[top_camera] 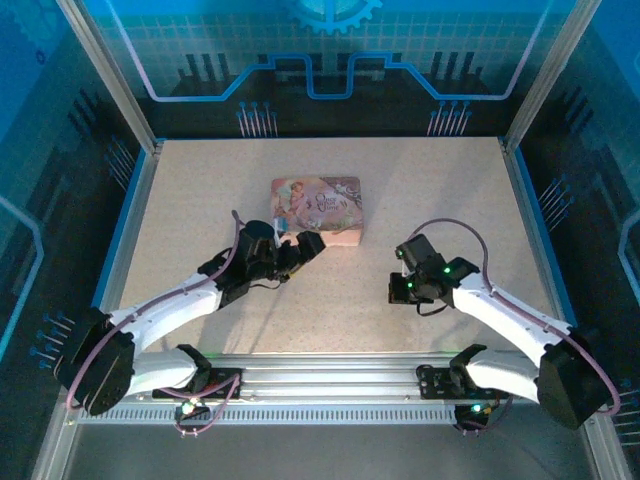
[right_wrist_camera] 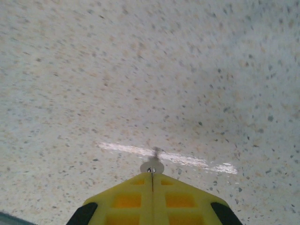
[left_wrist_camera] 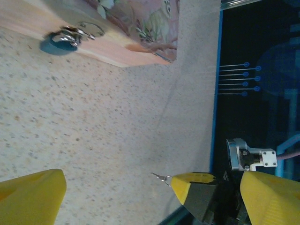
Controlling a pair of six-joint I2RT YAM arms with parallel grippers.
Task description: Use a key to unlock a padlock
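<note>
The pink illustrated tin (top_camera: 316,203) lies mid-table. The tiny bluish padlock (left_wrist_camera: 58,43) hangs by its small metal shackle from the clasp on the tin's front wall (left_wrist_camera: 117,51). My left gripper (top_camera: 303,244) is just in front of the tin, open wide, with its yellow fingers (left_wrist_camera: 30,197) at both lower corners of the left wrist view and nothing between them. My right gripper (right_wrist_camera: 152,176) is shut on the key (right_wrist_camera: 153,161), whose thin blade sticks out past the tips. In the left wrist view, the right gripper (left_wrist_camera: 188,183) and the key (left_wrist_camera: 161,177) sit low over the table.
The speckled tabletop (top_camera: 200,200) is bordered by blue edging and aluminium frame posts. The right arm (top_camera: 490,305) hovers over bare table right of the tin. The rail with both arm bases (top_camera: 330,380) runs along the near edge.
</note>
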